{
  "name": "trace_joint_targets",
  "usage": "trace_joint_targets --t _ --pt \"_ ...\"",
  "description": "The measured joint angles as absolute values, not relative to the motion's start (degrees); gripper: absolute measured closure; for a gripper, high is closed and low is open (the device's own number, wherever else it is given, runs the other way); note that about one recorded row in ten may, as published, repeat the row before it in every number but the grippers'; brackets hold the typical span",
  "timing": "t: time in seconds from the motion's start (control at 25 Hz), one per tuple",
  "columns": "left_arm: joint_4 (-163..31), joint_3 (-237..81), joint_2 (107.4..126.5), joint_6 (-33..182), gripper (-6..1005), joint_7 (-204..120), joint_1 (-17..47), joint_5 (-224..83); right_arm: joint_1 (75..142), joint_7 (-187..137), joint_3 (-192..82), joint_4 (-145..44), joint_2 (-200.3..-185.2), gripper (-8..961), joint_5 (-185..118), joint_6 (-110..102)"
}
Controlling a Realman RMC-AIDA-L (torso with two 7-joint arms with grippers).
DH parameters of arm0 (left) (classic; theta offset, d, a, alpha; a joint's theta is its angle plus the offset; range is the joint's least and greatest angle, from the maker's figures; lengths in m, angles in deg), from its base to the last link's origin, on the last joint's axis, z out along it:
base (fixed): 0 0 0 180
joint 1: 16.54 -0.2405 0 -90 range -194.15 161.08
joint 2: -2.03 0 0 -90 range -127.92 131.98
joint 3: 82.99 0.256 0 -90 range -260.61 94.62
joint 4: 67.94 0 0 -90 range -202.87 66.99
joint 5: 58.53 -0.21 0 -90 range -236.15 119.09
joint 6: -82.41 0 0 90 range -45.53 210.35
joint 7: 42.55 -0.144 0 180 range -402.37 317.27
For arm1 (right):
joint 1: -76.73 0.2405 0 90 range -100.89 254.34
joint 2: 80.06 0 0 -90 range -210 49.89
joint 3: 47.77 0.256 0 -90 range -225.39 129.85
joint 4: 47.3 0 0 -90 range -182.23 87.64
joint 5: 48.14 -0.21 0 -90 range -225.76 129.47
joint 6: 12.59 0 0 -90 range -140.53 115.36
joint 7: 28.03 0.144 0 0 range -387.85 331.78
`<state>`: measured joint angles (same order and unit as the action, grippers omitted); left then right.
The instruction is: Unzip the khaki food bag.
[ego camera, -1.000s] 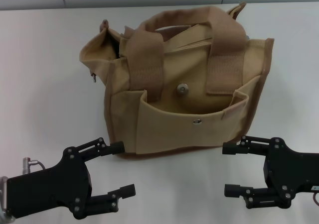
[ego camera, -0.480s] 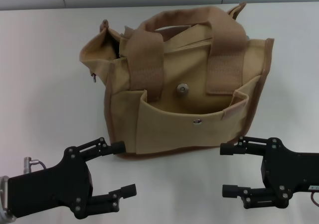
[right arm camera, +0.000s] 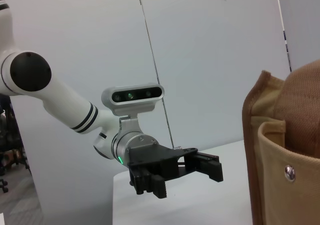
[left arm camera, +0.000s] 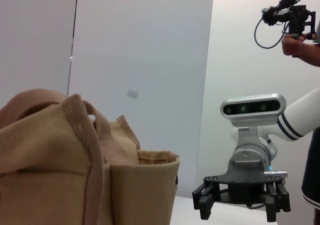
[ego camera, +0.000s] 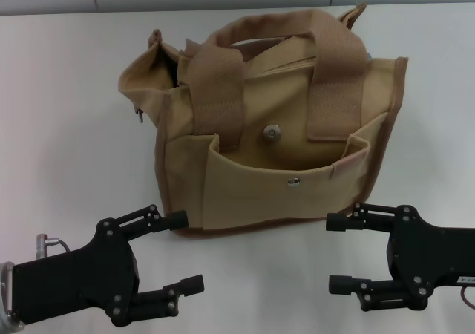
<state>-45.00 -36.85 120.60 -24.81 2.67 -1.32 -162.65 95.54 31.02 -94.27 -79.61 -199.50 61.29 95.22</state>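
The white table [ego camera: 67, 89] is carrying the khaki food bag [ego camera: 274, 126], which is standing upright at its centre with the snap-button pocket facing the robot. Nearer the robot than the bag, the left gripper [ego camera: 185, 251] is hovering off the bag's left bottom corner and the right gripper [ego camera: 338, 251] off its right, both with fingers spread apart and gripping nothing, probably staged for the approach. A small metal pull [ego camera: 139, 115] is hanging at the bag's left end.

Left gripper [ego camera: 185, 251] – fingers apart; right gripper [ego camera: 338, 251] – fingers apart.
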Motion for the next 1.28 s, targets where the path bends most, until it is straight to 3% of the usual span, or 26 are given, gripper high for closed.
trace_joint_targets --t 1.28 --pt "-45.00 -36.96 120.50 -25.09 193 2.54 -1.36 -162.55 95.58 31.03 -94.26 -78.93 -199.50 176 61.19 94.44"
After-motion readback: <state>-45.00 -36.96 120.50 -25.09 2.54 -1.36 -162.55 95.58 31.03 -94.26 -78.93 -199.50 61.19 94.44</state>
